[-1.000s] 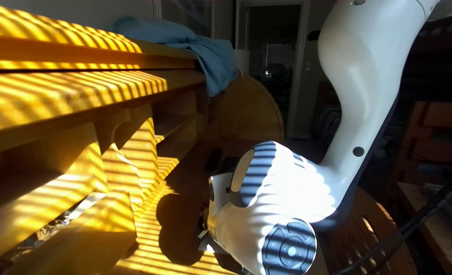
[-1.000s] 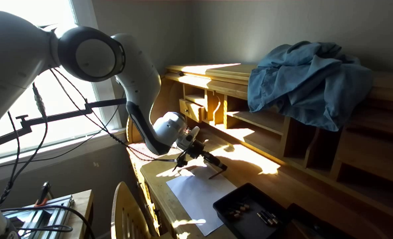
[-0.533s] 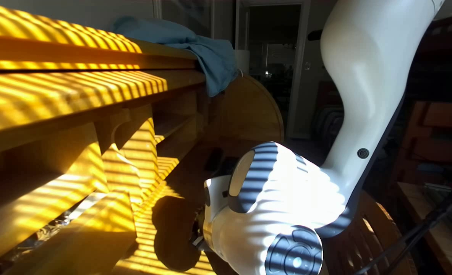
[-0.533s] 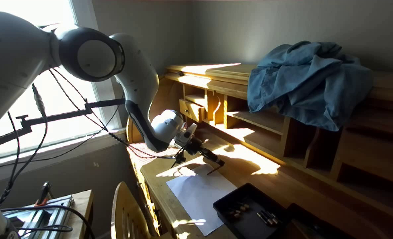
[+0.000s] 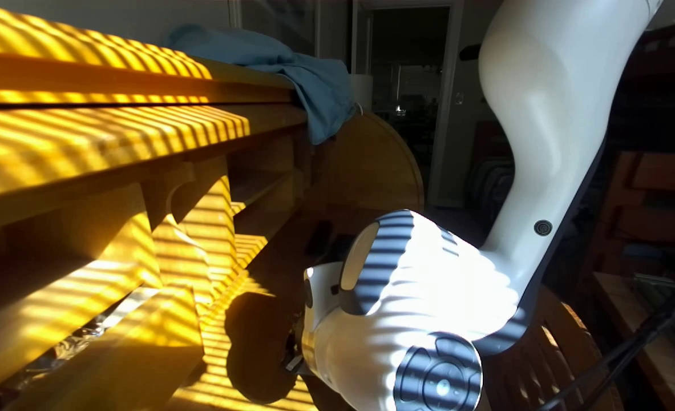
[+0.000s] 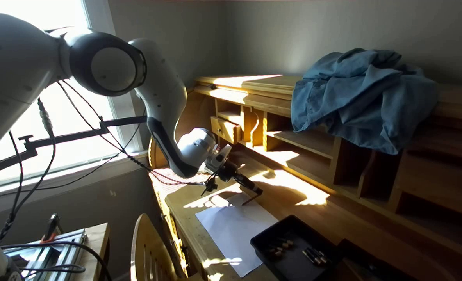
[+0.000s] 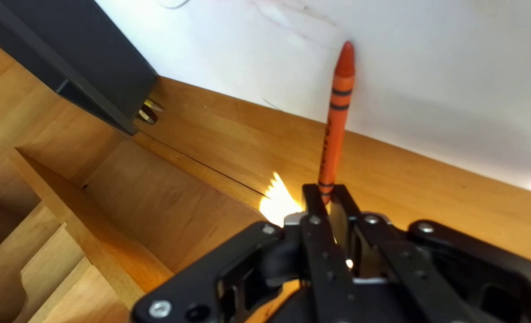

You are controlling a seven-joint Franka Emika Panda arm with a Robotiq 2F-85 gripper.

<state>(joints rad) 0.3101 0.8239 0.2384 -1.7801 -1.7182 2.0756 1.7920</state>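
An orange-red crayon [image 7: 335, 130] is pinched by its blunt end between the black fingertips of my gripper [image 7: 326, 195] in the wrist view. Its pointed tip reaches over a sheet of white paper [image 7: 427, 76]; whether it touches the sheet, I cannot tell. Faint marks run on the paper near the tip. In an exterior view the gripper [image 6: 259, 191] hangs low above the desk, and the crayon [image 6: 249, 200] slants down over the far part of the paper [image 6: 231, 230]. From the opposite camera the arm's wrist [image 5: 366, 342] hides fingers and crayon.
A black tray [image 6: 263, 249] with several short sticks [image 6: 314, 255] stands beside the paper. Behind the desktop rise wooden cubbies [image 6: 309, 142] and a pulled-out small drawer [image 6: 225, 129]. Blue cloth [image 6: 359, 97] drapes over the desk's top. A chair [image 6: 148, 249] stands in front.
In an exterior view the gripper and crayon have shifted slightly left and up, mostly in the earlier half second; the tip now lies over the paper further left. The grip is unchanged.
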